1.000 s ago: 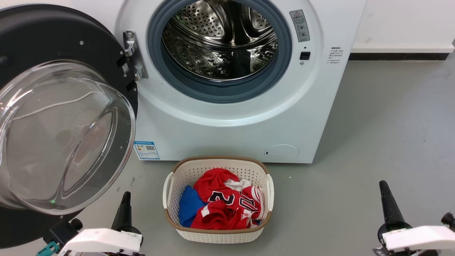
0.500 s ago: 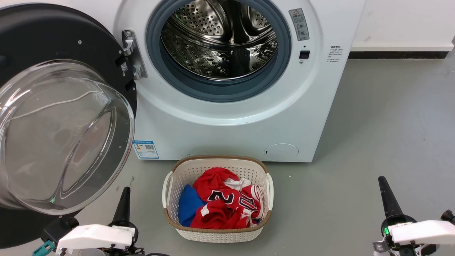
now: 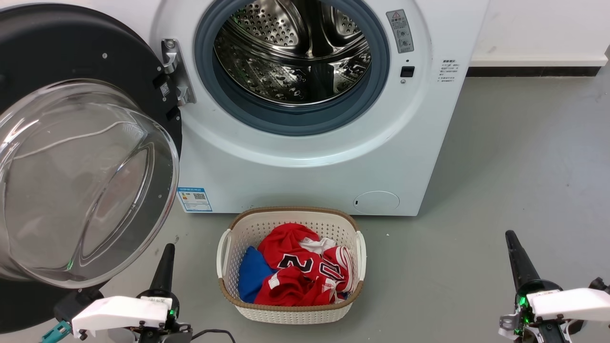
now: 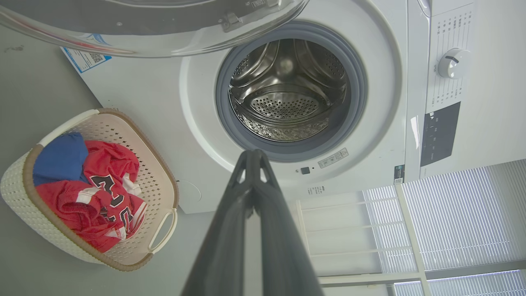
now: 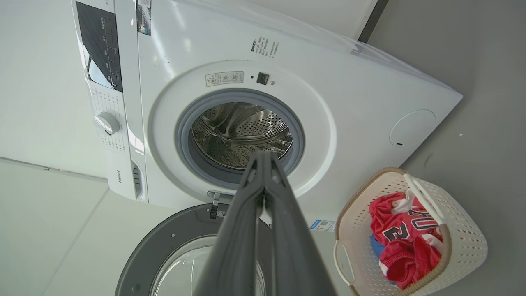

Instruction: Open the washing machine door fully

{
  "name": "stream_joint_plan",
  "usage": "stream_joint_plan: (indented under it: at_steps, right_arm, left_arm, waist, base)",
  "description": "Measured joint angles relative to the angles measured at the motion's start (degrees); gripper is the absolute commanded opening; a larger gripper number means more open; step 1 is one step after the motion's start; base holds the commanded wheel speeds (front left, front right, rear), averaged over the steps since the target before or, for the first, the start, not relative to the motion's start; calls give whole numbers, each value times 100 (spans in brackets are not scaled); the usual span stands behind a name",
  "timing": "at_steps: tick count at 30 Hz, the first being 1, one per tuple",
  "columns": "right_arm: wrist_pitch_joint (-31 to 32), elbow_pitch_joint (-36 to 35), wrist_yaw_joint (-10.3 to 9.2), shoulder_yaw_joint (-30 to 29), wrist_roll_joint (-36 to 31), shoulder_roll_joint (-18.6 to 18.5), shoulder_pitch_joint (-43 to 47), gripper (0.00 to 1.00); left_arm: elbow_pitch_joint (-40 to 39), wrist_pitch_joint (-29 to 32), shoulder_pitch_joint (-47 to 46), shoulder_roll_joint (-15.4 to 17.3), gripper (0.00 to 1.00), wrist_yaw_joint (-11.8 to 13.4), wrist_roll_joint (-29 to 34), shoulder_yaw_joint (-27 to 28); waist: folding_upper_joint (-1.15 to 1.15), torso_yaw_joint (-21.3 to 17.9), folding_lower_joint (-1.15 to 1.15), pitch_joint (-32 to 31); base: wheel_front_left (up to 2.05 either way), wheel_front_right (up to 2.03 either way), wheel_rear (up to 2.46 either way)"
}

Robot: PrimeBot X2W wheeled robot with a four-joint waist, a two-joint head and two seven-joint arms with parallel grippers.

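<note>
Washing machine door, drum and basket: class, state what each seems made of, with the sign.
Washing machine door: black rim likely glossy plastic, clear bowl probably glass, see-through. Drum: shiny perforated metal, reflective. Basket: apparently cream plastic, moulded holes, brown rim.

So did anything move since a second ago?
Barely. The left gripper and the right gripper each crept a little up the head view, toward the washing machine, both shut and empty. The whole picture slid slightly too, so the camera moved. The door, the basket and the clothes stayed put.
</note>
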Motion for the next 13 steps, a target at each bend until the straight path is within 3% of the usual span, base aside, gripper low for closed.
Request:
stream_joint_plan:
  at_steps: [13]
  right_arm:
    - [164,93,0,-42,619,1,-167,0]
  left_arm:
    - [35,167,-102,0,0,-59,-667,76]
  waist:
    - [0,-14,0,22]
  base:
    - [0,0,0]
